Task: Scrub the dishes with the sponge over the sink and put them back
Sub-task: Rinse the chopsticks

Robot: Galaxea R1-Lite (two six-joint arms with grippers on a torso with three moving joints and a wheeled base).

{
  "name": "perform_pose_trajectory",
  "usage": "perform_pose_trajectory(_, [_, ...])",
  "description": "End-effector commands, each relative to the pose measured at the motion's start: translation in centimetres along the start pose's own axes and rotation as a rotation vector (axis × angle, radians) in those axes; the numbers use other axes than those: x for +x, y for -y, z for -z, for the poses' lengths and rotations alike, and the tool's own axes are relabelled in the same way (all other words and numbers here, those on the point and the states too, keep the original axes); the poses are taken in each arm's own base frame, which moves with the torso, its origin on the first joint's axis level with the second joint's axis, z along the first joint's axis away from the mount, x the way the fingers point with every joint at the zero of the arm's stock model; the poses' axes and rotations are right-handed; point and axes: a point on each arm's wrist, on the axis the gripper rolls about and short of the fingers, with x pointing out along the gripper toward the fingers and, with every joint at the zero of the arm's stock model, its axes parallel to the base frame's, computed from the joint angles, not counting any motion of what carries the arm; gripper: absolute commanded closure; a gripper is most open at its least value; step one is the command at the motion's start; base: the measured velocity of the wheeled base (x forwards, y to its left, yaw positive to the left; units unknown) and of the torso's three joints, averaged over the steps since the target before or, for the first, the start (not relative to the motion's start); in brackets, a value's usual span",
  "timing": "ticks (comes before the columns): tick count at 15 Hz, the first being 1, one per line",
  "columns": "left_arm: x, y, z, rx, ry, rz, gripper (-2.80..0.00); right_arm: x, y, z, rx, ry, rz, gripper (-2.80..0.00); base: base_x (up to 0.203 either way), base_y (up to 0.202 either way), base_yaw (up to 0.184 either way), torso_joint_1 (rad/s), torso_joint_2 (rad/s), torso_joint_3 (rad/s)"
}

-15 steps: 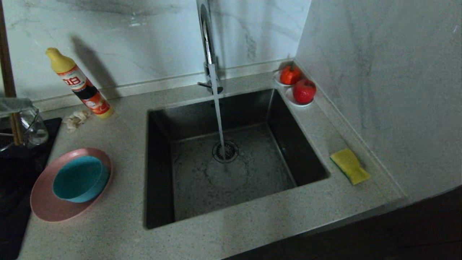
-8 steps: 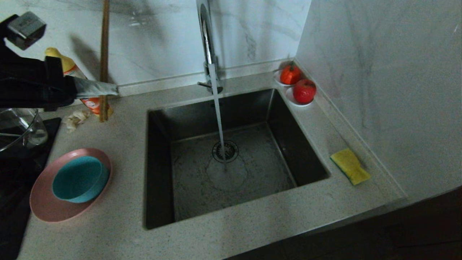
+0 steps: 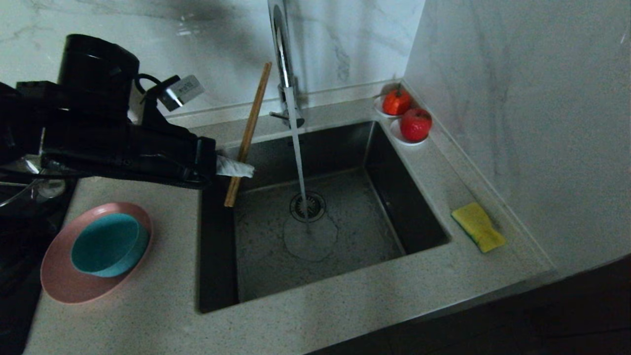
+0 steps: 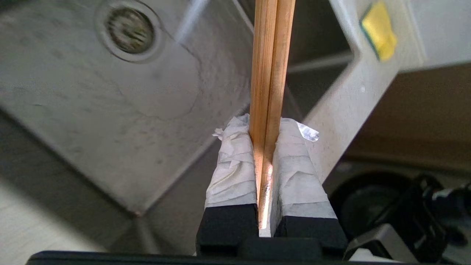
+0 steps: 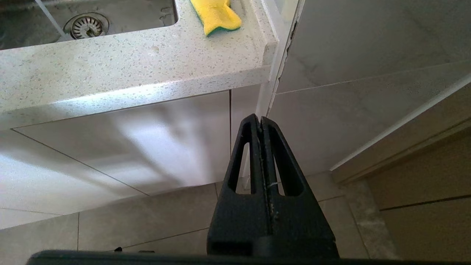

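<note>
The pink plate (image 3: 58,285) lies on the counter left of the sink (image 3: 266,256), with the teal bowl (image 3: 109,246) sitting in it. Right of the sink the yellow sponge (image 3: 477,227) rests flat on the counter, also seen as sponge (image 4: 379,31) and sponge (image 5: 217,14). My left gripper (image 3: 242,168) hovers over the sink's back left corner, shut on a pair of wooden chopsticks (image 3: 249,133) that slant upward; the taped fingertips (image 4: 235,147) pinch the chopsticks (image 4: 270,55). My right gripper (image 5: 260,119) hangs shut and empty in front of and above the counter's front edge.
The chrome tap (image 3: 283,54) runs a stream of water onto the drain (image 3: 307,206). Two red fruits (image 3: 415,124) on white saucers stand at the sink's back right corner. A glass pot (image 3: 29,182) and black hob (image 3: 19,236) lie at far left.
My left arm has swung in from the far left to over the sink's back left, carrying the chopsticks, which have tilted. It now hides the detergent bottle and cloth wad.
</note>
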Motion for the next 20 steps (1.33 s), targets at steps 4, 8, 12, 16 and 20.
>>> perform_pose_trajectory(4, [5.6,-0.7,2.4,0.017,-0.046,-0.021,0.0,0.0,0.0,0.0,0.001,0.001,0.0,0.0,0.0,0.0,0.0,0.0,0.0,0.0])
perform_pose_trajectory(8, [7.4,-0.6,3.0,0.014,-0.067,-0.008,0.0,0.0,0.0,0.0,-0.001,0.001,-0.001,0.0,0.0,0.0,0.0,0.0,0.0,0.0])
perform_pose_trajectory(12, [8.6,-1.2,3.7,0.016,-0.047,-0.009,0.0,0.0,0.0,0.0,-0.001,0.001,-0.002,0.0,0.0,0.0,0.0,0.0,0.0,0.0])
perform_pose_trajectory(16, [9.7,-1.8,4.4,0.001,0.043,-0.005,0.0,0.0,0.0,0.0,-0.001,0.001,0.0,0.0,0.0,0.0,0.0,0.0,0.0,0.0])
perform_pose_trajectory(20, [11.1,-2.6,4.8,-0.048,0.113,-0.066,0.0,0.0,0.0,0.0,0.0,0.001,-0.001,0.0,0.0,0.0,0.0,0.0,0.0,0.0])
